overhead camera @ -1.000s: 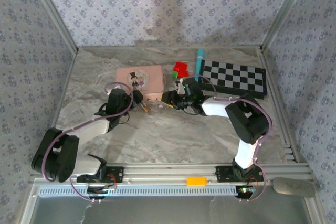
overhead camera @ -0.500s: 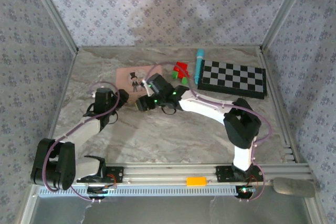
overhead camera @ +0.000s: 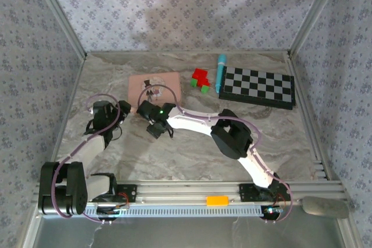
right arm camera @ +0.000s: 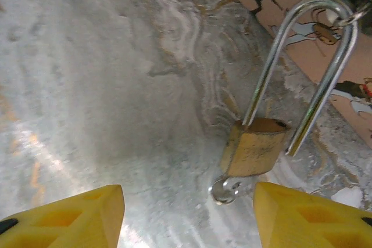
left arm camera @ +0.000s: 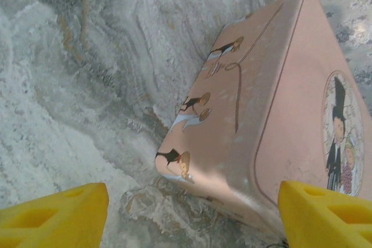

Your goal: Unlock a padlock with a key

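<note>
The left gripper (left arm camera: 195, 210) and right gripper (right arm camera: 192, 213) were held open and empty, apparently because the shackle (right arm camera: 265, 76) was already sprung. The padlock (right arm camera: 254, 146) was laid on the table (right arm camera: 87, 85) just beyond the right gripper, key (right arm camera: 225, 190) seemingly in its base, the box (left arm camera: 261, 114) behind.

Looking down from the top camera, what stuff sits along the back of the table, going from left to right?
Pink box → red and green blocks → blue pen → checkerboard.
</note>
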